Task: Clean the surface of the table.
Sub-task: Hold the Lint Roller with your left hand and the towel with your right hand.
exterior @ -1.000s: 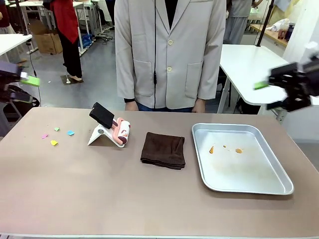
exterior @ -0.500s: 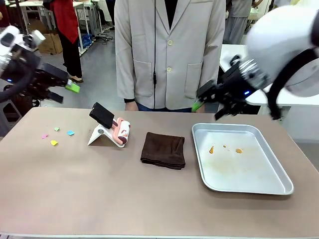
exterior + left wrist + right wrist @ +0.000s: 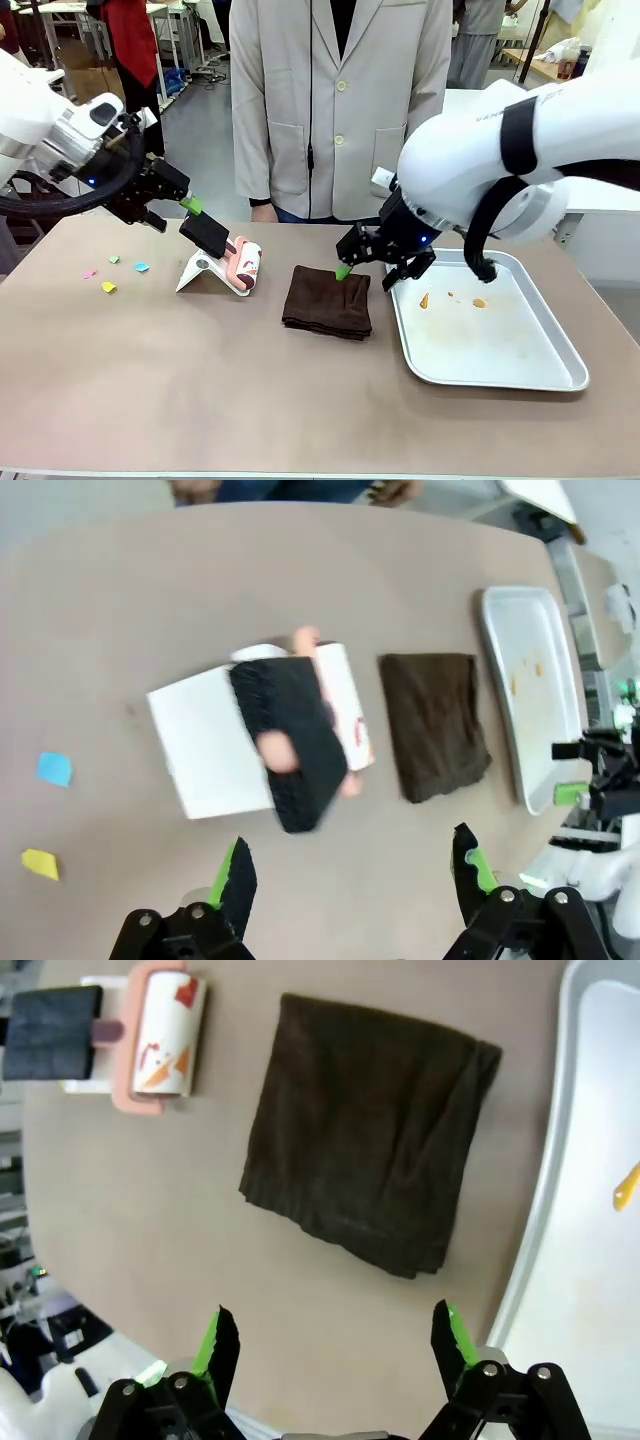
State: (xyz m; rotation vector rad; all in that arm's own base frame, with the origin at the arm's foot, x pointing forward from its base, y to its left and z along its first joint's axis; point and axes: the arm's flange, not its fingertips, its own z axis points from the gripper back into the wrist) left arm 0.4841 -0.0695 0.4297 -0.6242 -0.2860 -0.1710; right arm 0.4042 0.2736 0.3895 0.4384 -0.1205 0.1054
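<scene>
Right end effector [image 3: 332, 1325] spread, cloth [image 3: 365, 1160] below — tray [image 3: 590, 1160] beside

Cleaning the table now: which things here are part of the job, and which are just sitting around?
Likely part of the job: table, coloured paper scraps, brown cloth, lint roller, metal tray with orange stains.
Likely just lying about: white stand.

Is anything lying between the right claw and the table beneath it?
Yes: a folded brown cloth lies on the table under the open right gripper. Nothing else visible intervenes.
</scene>
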